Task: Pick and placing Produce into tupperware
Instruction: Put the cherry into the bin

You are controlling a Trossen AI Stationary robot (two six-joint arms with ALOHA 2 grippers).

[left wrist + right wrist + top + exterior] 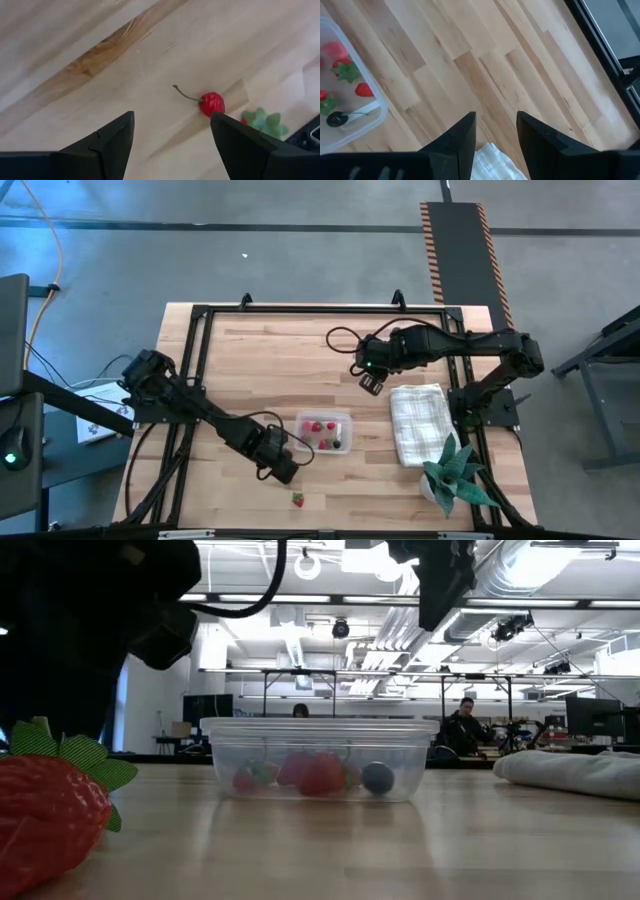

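The clear tupperware (323, 432) stands on the table's near middle and holds several red strawberry pieces and a dark berry (377, 777). One strawberry with a green top (297, 500) lies on the wood near the table's near edge (50, 810). My left gripper (283, 465) hovers open between the tupperware and that strawberry. Its wrist view shows a small red stemmed fruit (212, 103) and the strawberry's green top (262, 122) lying ahead of the open fingers (171, 117). My right gripper (372, 383) hangs open above the table, beyond the tupperware (350, 100).
A folded white checked cloth (420, 423) lies to the right of the tupperware, and a green spiky plant (455, 470) stands at the near right corner. A black frame rail (190, 360) borders the table. Bare wood lies across the far half.
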